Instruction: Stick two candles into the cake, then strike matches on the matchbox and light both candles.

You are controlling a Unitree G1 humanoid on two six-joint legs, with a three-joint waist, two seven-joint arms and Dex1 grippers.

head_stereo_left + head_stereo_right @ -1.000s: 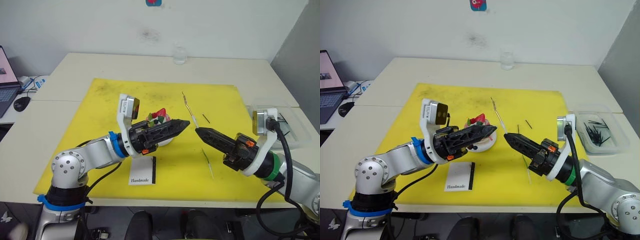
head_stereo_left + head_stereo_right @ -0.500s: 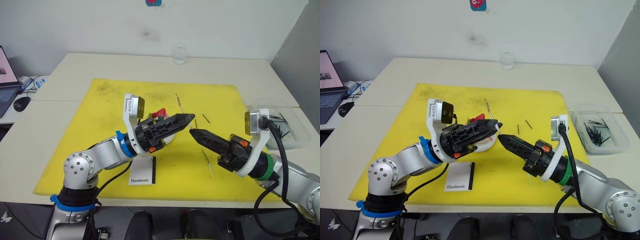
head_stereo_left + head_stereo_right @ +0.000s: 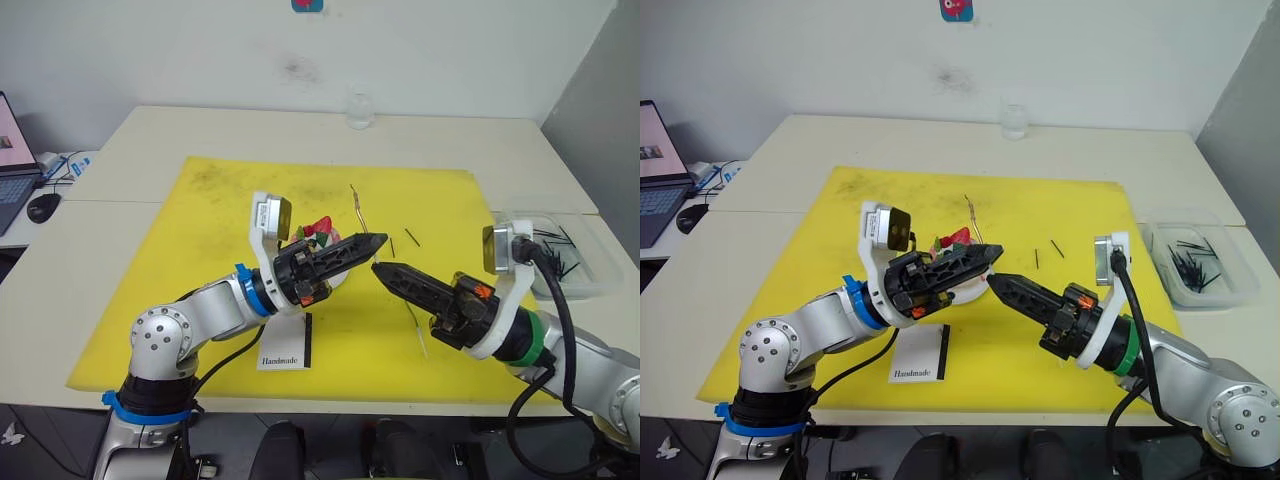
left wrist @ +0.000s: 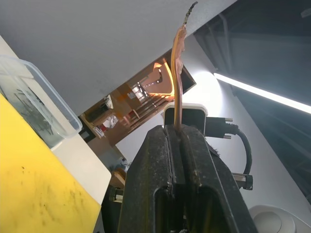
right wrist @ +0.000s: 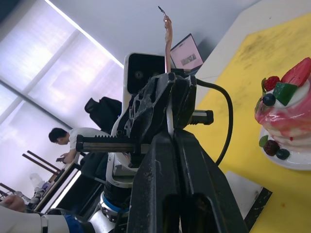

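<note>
A thin candle (image 3: 357, 212) stands upright where my two grippers meet over the yellow mat (image 3: 215, 205). My left gripper (image 3: 378, 240) is shut on its stem, and in the left wrist view the candle (image 4: 178, 73) rises from between the closed fingers. From the other side my right gripper (image 3: 377, 267) is shut on the candle's lower end. The pink cake (image 5: 286, 111) on its white plate (image 5: 291, 164) sits just behind the left gripper. Another candle (image 3: 415, 326) lies on the mat by the right arm. Two matches (image 3: 411, 237) lie further back. The white matchbox (image 3: 285, 342) lies near the front edge.
A clear plastic box (image 3: 548, 256) with several dark sticks sits off the mat at the right. A glass (image 3: 358, 110) stands at the table's far edge. A laptop (image 3: 655, 180) and a mouse (image 3: 43, 206) are at the far left. A person (image 5: 60, 141) sits in the background.
My left gripper has moved toward the right one and closed on the candle. The right arm has carried the candle leftward, toward the cake.
</note>
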